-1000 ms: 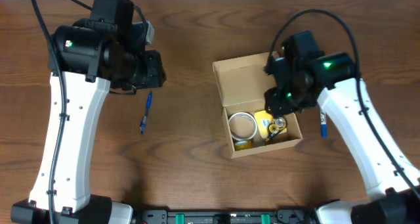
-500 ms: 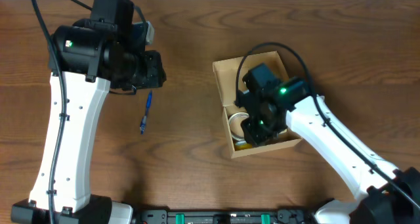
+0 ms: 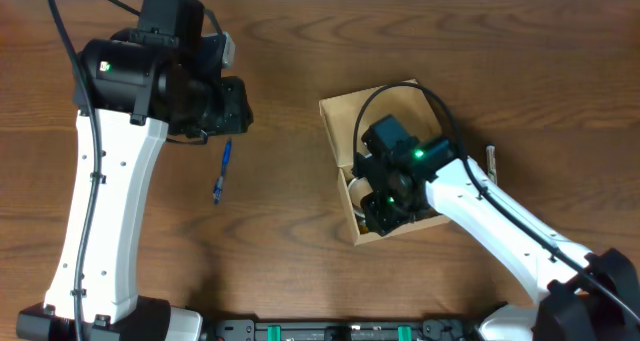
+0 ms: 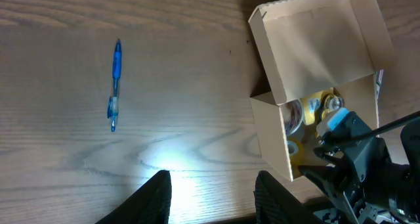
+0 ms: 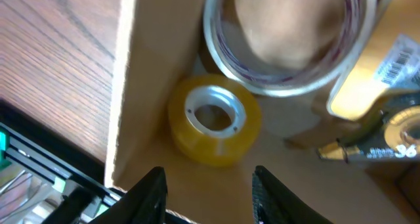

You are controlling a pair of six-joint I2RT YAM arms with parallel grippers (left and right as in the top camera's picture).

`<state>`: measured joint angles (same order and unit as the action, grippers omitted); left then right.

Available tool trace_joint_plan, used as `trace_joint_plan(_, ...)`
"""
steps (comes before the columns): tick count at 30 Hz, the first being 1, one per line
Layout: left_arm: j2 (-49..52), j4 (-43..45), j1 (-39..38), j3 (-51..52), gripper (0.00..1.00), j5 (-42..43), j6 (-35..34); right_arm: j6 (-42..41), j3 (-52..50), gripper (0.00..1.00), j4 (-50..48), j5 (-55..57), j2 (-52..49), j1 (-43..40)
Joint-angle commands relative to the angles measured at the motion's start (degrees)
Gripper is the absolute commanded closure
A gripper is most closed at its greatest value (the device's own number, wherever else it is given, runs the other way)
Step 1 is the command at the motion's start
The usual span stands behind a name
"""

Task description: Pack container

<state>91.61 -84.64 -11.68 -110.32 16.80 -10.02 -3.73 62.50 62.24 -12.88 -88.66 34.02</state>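
The container (image 3: 352,116) is a tan cardboard box in the middle of the table, its flap lid (image 4: 315,40) folded open toward the far side. My right gripper (image 3: 383,203) reaches down into its near-left corner. In the right wrist view it (image 5: 209,184) stands open and empty well above the box floor, with the box wall (image 5: 161,60) to its left. A small yellow tape roll (image 5: 213,122) lies just ahead of the fingertips, and a large clear tape roll (image 5: 282,40) lies beyond it. My left gripper (image 4: 213,188) hangs open over bare wood, left of the container.
A blue pen (image 3: 221,171) lies on the table below the left gripper, also seen as the blue pen (image 4: 115,86). A yellow labelled item (image 5: 387,138) lies in the box at the right. Another pen (image 3: 490,161) lies to the right of the box.
My right arm has swung from the box's right side over to its near-left part and gone down inside. The box has shifted slightly. The left arm has not moved.
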Motion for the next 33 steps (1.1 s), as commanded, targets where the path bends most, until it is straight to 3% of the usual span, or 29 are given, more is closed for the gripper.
trace_joint_plan(1, -0.66, -0.22, -0.02, -0.04, 0.58, 0.63, 1.05, -0.98, -0.37, 0.58, -1.14, -0.87, 0.13, 1.29)
trace_joint_plan(16, -0.66, -0.24, -0.02, -0.04, 0.58, 0.63, 1.07, -1.42, -0.39, 0.45, -1.81, -0.81, 0.13, 1.44)
trace_joint_plan(33, -0.66, -0.17, -0.02, -0.04, 0.58, 0.61, 1.31, -3.10, -0.42, 0.42, -2.49, 1.05, 0.13, 1.57)
